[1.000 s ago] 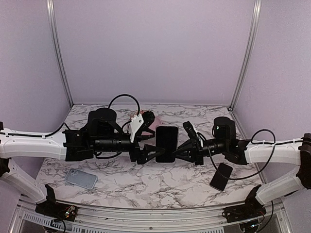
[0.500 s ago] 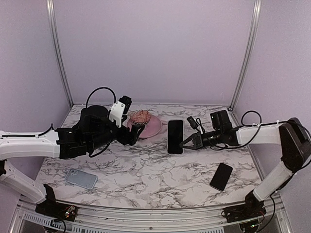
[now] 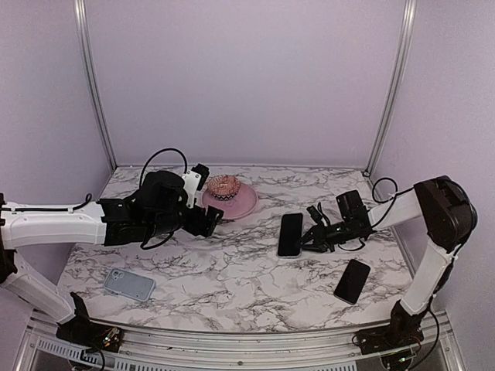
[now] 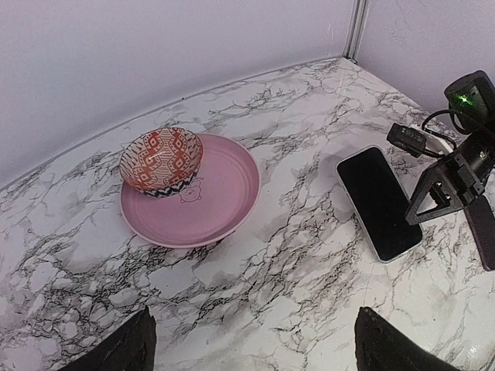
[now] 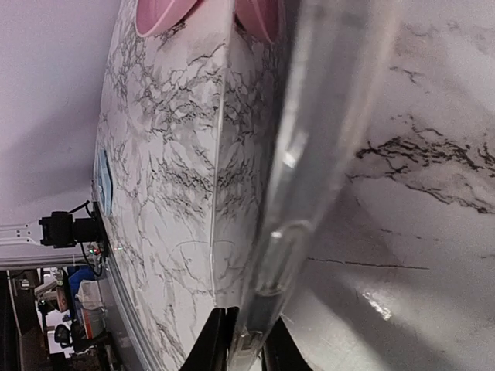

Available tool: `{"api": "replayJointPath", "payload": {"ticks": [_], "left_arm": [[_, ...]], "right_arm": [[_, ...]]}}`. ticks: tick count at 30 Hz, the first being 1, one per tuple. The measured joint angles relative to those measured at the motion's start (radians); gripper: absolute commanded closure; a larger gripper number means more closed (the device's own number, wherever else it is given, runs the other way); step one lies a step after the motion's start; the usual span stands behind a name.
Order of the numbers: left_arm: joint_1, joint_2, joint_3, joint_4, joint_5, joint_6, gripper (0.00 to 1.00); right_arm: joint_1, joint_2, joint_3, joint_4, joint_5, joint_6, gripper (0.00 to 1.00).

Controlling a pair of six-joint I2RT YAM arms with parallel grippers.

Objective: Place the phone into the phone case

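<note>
Lowered through the air since a second ago, the slim black-screened phone with a thin pale edge is now seen held tilted, screen up, just over the marble-patterned table, right of centre. It was gripped from both sides then; the left gripper has since been drawn back beside the round pink plate, its jaws wide apart on nothing. The right gripper is kept low at the phone's right edge, its jaws closed narrowly on the rim of the see-through clear plastic phone case, which appears to be wrapped round the phone; seating is judged done or nearly so, with release remaining. Open marble is left in front and to the left. The plate, carrying a small red-patterned bowl, lies apart at the back, just left of centre; an all-dark black phone lies front right, a grey-blue slab with a camera square front left. With the right wall close behind that arm, withdrawal is best made upward.
</note>
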Motion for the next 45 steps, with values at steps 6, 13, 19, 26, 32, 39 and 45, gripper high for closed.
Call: {"api": "replayJointPath", "payload": {"ticks": [6,13,19,26,32,39,45], "left_arm": [[0.006,0.0,0.0,-0.01,0.014,-0.014,0.1],[0.023,0.018,-0.002,-0.123,0.019,-0.09,0.2],[0.028,-0.016,-0.114,-0.296,0.1,-0.271,0.27],[0.027,-0.149,-0.284,-0.526,0.122,-0.494,0.4],[0.027,-0.203,-0.374,-0.577,0.11,-0.594,0.56],[0.049,-0.169,-0.392,-0.576,0.121,-0.597,0.69],[0.06,-0.132,-0.385,-0.549,0.136,-0.54,0.97]], "right_arm": [[-0.008,0.03,0.012,-0.047,0.092,-0.036,0.74],[-0.01,0.017,0.082,-0.137,0.23,-0.102,0.67],[0.01,-0.04,0.169,-0.3,0.455,-0.166,0.64],[0.106,-0.109,0.304,-0.42,0.658,-0.222,0.55],[0.149,-0.102,0.32,-0.481,0.707,-0.244,0.55],[0.157,-0.101,0.32,-0.509,0.719,-0.267,0.55],[0.165,-0.107,0.32,-0.524,0.73,-0.285,0.55]]}}
